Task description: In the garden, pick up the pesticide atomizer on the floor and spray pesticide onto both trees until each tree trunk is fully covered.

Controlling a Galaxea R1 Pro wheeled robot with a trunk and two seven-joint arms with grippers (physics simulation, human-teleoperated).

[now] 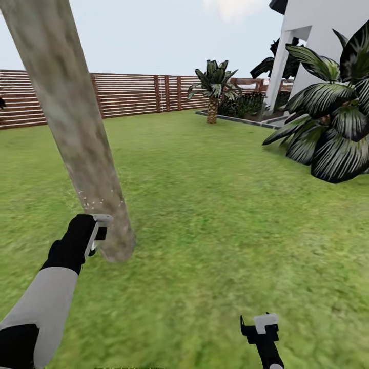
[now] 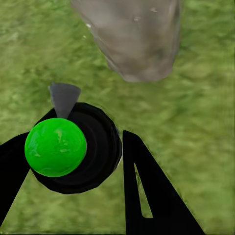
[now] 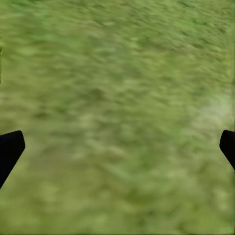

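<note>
Atomizer [image 2: 73, 149] (green ball, black body) — gripped in left gripper [image 2: 71, 161], just beside tree trunk [image 1: 72, 128]. Right gripper [image 3: 117, 147] — fingers spread wide over lawn [image 1: 230, 205].

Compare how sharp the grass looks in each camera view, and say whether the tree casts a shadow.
Head view: green grass lawn smeared nearby, no shadow beside the thick grey-beige tree trunk. Left wrist view: trunk soft-edged. Right wrist view: lawn wholly blurred.

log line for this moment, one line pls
phase: spraying trunk base | left gripper: shut on atomizer, nozzle toward tree trunk | right gripper: open, idle over grass
</note>
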